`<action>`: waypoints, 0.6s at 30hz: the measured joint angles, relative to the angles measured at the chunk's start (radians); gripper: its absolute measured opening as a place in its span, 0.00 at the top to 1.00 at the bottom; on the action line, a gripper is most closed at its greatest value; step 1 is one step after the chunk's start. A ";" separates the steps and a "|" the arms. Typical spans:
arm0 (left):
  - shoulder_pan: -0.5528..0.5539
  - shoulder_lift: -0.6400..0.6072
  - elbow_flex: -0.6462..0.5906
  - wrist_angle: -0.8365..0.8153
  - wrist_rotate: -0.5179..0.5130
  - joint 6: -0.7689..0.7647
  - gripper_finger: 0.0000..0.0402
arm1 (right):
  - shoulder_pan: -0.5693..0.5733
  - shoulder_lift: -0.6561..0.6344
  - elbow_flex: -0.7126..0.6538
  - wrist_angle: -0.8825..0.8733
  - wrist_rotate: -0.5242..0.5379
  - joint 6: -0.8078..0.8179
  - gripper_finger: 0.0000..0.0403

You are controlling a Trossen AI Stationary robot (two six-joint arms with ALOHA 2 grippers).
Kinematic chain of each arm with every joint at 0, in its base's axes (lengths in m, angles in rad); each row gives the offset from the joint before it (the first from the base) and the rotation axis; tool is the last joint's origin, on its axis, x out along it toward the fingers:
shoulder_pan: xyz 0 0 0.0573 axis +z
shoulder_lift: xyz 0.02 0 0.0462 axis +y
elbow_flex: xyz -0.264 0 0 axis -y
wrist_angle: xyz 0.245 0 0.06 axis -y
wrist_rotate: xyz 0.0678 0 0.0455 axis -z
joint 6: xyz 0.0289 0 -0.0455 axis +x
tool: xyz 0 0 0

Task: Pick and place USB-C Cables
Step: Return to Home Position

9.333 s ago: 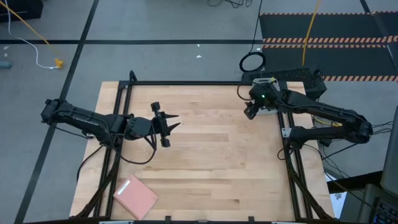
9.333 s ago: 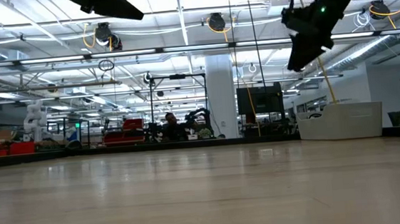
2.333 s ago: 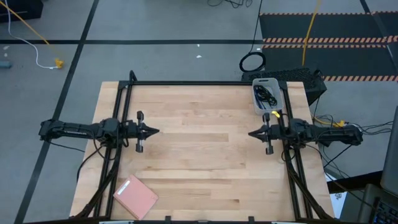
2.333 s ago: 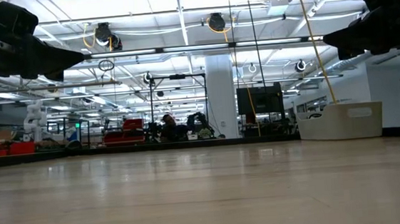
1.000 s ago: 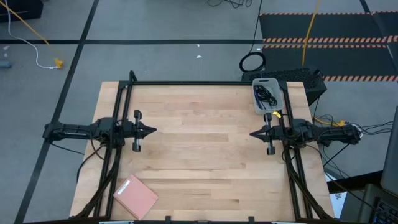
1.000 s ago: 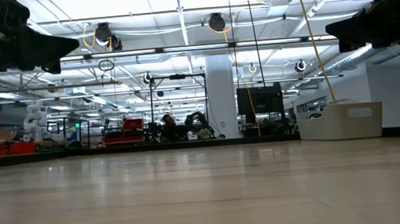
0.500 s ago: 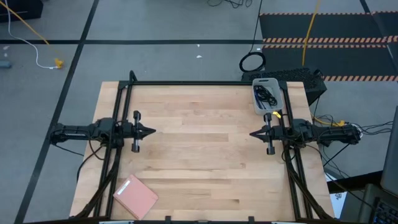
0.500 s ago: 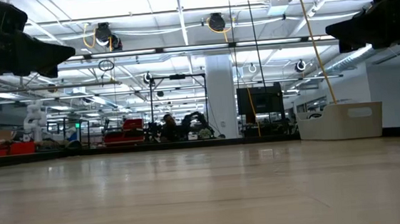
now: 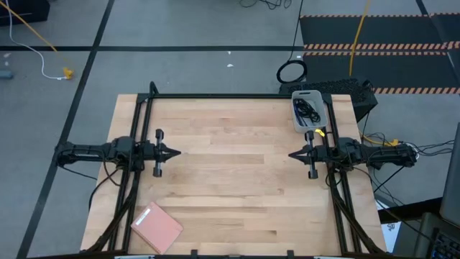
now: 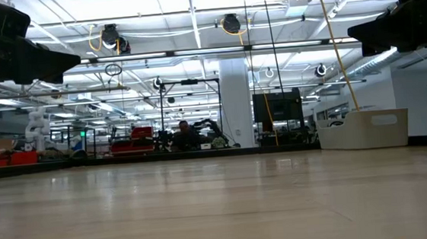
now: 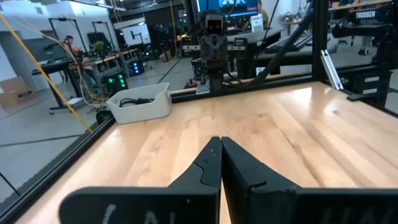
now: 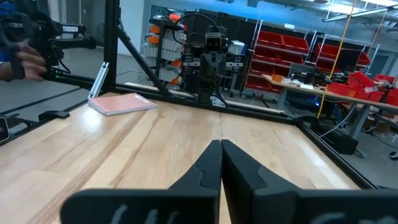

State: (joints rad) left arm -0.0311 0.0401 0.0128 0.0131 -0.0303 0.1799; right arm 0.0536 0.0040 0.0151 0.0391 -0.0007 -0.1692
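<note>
Black USB-C cables (image 9: 308, 109) lie inside a white bin (image 9: 298, 121) at the table's far right corner. The left wrist view shows the cables (image 11: 133, 101) over the bin's rim (image 11: 142, 111). My left gripper (image 9: 177, 152) hovers level over the table's left side, shut and empty, and shows shut in its wrist view (image 11: 220, 142). My right gripper (image 9: 290, 154) hovers level over the right side, just near of the bin, shut and empty, and shows shut in its wrist view (image 12: 220, 144). The two grippers point at each other.
A pink flat pad (image 9: 157, 226) lies at the table's near left corner. A black frame rail (image 9: 215, 96) runs along the table's edges. A large black cable ring (image 9: 291, 72) lies on the floor beyond the table. A person's arm (image 12: 22, 53) shows off the table.
My left gripper's tip has sunk a little as the wrist tipped toward level, and has drawn back toward the table's left edge. Both grippers stay shut, and the cables lie still in the bin.
</note>
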 joint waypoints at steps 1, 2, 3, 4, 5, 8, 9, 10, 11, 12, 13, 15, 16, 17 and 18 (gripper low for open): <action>0.000 0.001 0.000 0.000 0.000 -0.002 0.99 | 0.000 0.000 0.000 0.000 0.000 0.000 1.00; 0.000 0.001 0.000 0.000 0.000 -0.002 0.99 | 0.000 0.000 0.000 0.000 0.000 0.000 1.00; 0.000 0.001 0.000 0.000 0.000 -0.002 0.99 | 0.000 0.000 0.000 0.000 0.000 0.000 1.00; 0.000 0.001 -0.001 0.000 0.000 -0.002 0.99 | 0.000 0.000 0.000 0.000 0.000 0.000 1.00; 0.000 0.001 -0.001 0.001 0.000 -0.002 0.99 | 0.000 0.000 0.000 0.000 0.000 0.000 1.00; 0.000 0.001 -0.002 0.006 0.000 -0.002 0.99 | 0.000 0.000 0.000 0.000 0.000 0.000 1.00; 0.000 0.001 -0.002 0.007 0.000 -0.002 0.99 | 0.000 0.000 0.000 0.000 0.000 0.000 1.00; 0.000 0.001 -0.002 0.007 0.000 -0.002 0.99 | 0.000 0.000 0.000 0.000 0.000 0.000 1.00; 0.000 0.001 -0.002 0.009 0.000 -0.002 0.99 | 0.000 0.000 0.000 0.000 0.000 0.000 1.00; 0.000 0.001 -0.002 0.010 0.000 -0.002 0.99 | 0.000 0.000 0.000 0.000 0.000 0.000 1.00; 0.000 0.001 -0.002 0.011 0.000 -0.002 0.99 | 0.000 0.000 0.000 0.000 0.000 0.000 1.00; 0.000 0.001 -0.003 0.011 -0.001 -0.002 0.99 | 0.000 0.000 0.000 0.000 0.000 0.000 1.00; 0.000 0.001 -0.003 0.011 -0.001 -0.002 0.99 | 0.000 0.000 0.000 0.000 0.000 0.000 1.00; 0.000 0.001 -0.003 0.011 -0.001 -0.002 0.99 | 0.000 0.000 0.000 0.000 0.000 0.000 1.00; 0.000 0.001 -0.003 0.012 -0.001 -0.002 0.99 | 0.000 0.000 0.000 0.000 0.000 0.000 1.00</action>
State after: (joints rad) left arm -0.0311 0.0406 0.0101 0.0246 -0.0312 0.1783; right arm 0.0536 0.0036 0.0154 0.0391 -0.0010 -0.1692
